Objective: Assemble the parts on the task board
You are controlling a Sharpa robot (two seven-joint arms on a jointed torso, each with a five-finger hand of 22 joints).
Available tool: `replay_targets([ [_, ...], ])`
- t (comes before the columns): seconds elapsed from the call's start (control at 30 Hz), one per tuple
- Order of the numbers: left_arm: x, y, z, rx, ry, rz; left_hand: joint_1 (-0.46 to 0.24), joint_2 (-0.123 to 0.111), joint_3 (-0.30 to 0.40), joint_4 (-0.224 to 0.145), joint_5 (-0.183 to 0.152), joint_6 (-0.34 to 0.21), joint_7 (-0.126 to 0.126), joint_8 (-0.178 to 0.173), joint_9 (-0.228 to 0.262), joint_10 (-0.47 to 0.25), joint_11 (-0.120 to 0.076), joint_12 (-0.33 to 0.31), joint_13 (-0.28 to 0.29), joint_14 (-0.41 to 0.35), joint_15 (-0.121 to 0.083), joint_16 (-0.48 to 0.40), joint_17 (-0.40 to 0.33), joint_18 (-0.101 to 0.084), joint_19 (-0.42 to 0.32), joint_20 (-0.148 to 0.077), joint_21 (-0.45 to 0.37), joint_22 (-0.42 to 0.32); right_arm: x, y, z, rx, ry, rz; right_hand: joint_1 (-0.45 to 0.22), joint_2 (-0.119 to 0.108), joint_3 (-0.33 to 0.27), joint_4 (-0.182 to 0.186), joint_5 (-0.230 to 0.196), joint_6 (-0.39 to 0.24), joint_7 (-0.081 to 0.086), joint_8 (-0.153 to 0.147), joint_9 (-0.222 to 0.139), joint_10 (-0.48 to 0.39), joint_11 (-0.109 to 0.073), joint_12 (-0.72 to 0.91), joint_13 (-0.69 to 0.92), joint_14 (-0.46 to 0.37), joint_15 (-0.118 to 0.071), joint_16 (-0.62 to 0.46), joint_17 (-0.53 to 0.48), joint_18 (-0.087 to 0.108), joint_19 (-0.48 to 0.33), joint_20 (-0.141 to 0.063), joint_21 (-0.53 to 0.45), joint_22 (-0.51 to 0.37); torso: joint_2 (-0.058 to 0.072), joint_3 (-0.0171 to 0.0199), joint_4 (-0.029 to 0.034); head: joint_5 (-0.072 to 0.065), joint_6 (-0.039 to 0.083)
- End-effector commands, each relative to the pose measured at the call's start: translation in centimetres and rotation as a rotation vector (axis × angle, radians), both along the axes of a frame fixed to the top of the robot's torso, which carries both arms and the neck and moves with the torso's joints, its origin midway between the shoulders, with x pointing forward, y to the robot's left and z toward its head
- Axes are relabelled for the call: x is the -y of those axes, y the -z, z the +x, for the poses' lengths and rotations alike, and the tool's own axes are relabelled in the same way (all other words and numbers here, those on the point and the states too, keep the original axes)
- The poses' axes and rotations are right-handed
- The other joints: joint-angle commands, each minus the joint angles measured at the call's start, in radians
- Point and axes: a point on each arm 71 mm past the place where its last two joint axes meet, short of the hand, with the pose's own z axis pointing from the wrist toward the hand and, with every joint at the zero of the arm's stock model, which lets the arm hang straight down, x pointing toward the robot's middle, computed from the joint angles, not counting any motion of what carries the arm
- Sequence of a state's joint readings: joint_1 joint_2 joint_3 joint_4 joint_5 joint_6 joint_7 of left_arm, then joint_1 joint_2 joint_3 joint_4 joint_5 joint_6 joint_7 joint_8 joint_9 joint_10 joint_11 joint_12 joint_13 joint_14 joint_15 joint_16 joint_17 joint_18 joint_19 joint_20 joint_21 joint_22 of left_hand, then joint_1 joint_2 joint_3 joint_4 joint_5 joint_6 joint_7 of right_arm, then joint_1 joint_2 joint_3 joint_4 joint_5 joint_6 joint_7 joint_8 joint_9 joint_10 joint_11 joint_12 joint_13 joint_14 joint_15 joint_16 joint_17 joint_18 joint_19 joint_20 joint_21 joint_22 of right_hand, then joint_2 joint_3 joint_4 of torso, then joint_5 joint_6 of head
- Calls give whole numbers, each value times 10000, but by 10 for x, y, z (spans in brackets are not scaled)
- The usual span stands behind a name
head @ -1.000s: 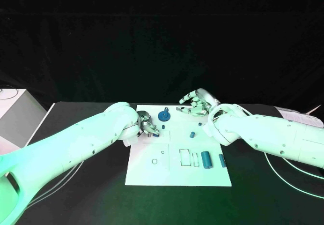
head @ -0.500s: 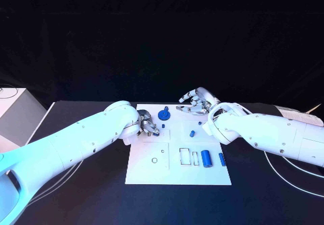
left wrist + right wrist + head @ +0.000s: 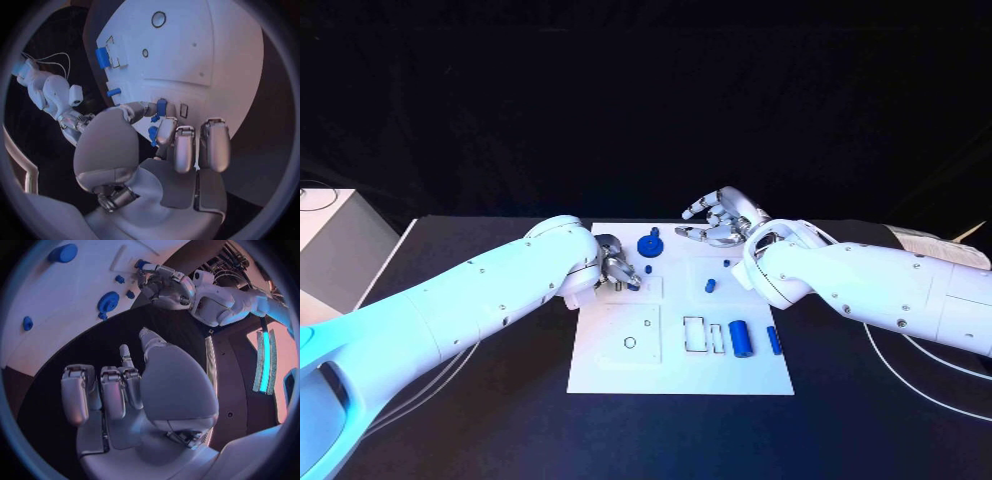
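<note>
The task board (image 3: pixel 678 350) was a white rectangular plate lying flat in the middle of the black surface (image 3: pixel 502 420), its long axis running away from the robot; outlined slots and small holes marked its face; near its right edge a stubby blue cylinder (image 3: pixel 741 340) lay on its side, its long axis along the board's length, with a thinner blue bar (image 3: pixel 773 340) just beside it and parallel; a small blue peg (image 3: pixel 710 286) lay further up the board, apart from them; at the far end a round blue disc-shaped part (image 3: pixel 651 247) with a stem rising from it stood on the board; the left robot hand (image 3: pixel 616 272) rested over the board's left side with its fingers curled down, and in the left wrist view its fingertips (image 3: pixel 164 131) pinched a small blue part (image 3: pixel 161 106) held against the board; the right robot hand (image 3: pixel 718 222) hovered above the board's far right corner, fingers curled loosely inward but apart, holding nothing, as the right wrist view (image 3: pixel 119 390) also showed.
</note>
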State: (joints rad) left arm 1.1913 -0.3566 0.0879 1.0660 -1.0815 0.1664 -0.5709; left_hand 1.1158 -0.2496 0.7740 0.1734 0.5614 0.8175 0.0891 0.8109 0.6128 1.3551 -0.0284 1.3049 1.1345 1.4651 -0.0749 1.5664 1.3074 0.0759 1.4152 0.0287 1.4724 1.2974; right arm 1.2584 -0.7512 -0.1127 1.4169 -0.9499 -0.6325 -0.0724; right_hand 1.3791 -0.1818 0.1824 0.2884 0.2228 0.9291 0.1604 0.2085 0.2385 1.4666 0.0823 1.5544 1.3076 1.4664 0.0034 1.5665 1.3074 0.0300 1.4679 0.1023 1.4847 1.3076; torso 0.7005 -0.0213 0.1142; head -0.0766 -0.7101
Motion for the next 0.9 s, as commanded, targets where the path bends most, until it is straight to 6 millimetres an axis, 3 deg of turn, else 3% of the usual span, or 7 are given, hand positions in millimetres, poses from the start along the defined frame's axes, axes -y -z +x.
replay_targets([
  [0.03, 2, 18, -9, -686, 312, 493, 3, 114, 1182, -1239, -16, 513, -465, -4, 2641, 105, -19, 55, 23, 1057, -85, 43, 2634, -175, 63, 3, 71, 18, -2, 0, -1, 22, -171, -90, -87, 2, 44, -5, 61, -80, -2, 67, 9, 865, -47, -19, 2486, 1043, -15, 43, 2634, -51, 656, -4, -35, 1840, 2, -4, 1, -22, -8],
  [0.47, 4, 22, -9, -707, 325, 554, -157, 268, 927, -1103, -152, 651, -563, -38, 2717, 179, -99, 0, -44, 1057, -151, 43, 2634, -191, 115, -53, 83, 84, -3, 0, -1, 34, -194, -82, -87, 2, 44, -5, 61, -80, -2, 67, 9, 865, -47, -19, 2486, 1043, -15, 43, 2634, -51, 656, -4, -35, 1840, -8, -12, 6, -53, -8],
  [0.9, 6, 23, -8, -620, 230, 485, -300, 566, 94, -861, -526, 749, -644, -214, 2798, 238, -159, -51, -60, 1057, -208, 43, 2634, -196, 135, -118, 55, 84, -3, 0, -1, 38, -202, -79, -87, 2, 44, -5, 61, -80, -2, 67, 9, 865, -47, -19, 2486, 1043, -15, 43, 2634, -51, 656, -4, -35, 1840, 3, -12, 1, -80, 1],
])
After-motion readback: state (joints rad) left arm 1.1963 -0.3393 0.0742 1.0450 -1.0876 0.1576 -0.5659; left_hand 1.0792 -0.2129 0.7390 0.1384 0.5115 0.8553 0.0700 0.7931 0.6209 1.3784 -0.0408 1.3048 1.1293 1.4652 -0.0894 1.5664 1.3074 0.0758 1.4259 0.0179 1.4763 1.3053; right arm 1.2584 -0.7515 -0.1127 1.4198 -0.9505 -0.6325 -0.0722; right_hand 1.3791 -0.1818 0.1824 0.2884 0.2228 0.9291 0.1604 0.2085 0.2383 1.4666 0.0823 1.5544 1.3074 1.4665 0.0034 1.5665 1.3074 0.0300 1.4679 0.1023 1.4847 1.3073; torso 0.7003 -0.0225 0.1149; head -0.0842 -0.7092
